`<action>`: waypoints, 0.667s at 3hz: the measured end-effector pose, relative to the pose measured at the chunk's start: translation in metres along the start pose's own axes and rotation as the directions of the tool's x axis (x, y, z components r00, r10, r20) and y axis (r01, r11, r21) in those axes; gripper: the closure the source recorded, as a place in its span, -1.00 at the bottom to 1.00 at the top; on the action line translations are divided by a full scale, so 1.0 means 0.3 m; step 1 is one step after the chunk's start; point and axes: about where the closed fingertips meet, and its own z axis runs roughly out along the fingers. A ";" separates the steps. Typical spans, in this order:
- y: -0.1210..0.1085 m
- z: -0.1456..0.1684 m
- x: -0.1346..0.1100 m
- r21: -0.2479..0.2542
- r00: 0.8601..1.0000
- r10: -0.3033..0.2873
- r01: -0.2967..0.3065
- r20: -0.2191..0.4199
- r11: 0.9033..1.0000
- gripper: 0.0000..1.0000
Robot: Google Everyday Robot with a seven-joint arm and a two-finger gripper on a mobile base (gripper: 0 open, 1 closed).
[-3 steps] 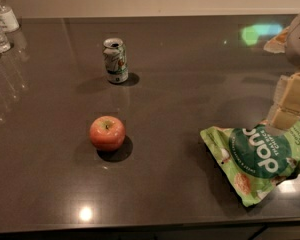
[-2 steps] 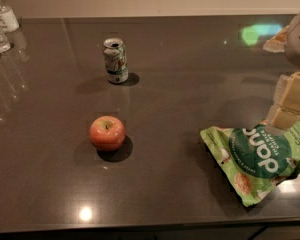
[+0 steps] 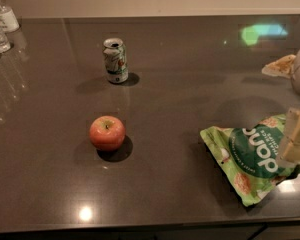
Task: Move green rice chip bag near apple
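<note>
- Colour of the green rice chip bag (image 3: 252, 159) is light green, with a big dark green circle in the middle that carries white letters, and pictures of round chips near its corners.
- Its foil looks crinkly, and the seam on the left side is flat and pale.
- The bag lies flat on the dark table (image 3: 190, 94), at the right side and close to the near edge.
- The white letters stand on their side and read from the near side up to the far side, so the top of the print faces left, toward the apple (image 3: 107, 132).
- The long axis of the bag seems to run left to right, a little turned, with one corner pointing to the near edge of the table.
- The apple is red-orange and round, stem dimple up, left of the middle of the table and well apart from the bag.
- The gripper (image 3: 295, 139) is at the right edge of the camera view, cream coloured, over the right end of the bag and covering it there; it is open, not closed on the bag.
- A green-and-white drink can (image 3: 115, 60) stands upright behind the apple, farther from the camera.
- Clear bottles (image 3: 0, 31) stand in the far left corner.
</note>
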 end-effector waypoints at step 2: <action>0.079 0.140 0.102 -0.090 0.995 -0.096 0.097 0.011 0.991 -1.00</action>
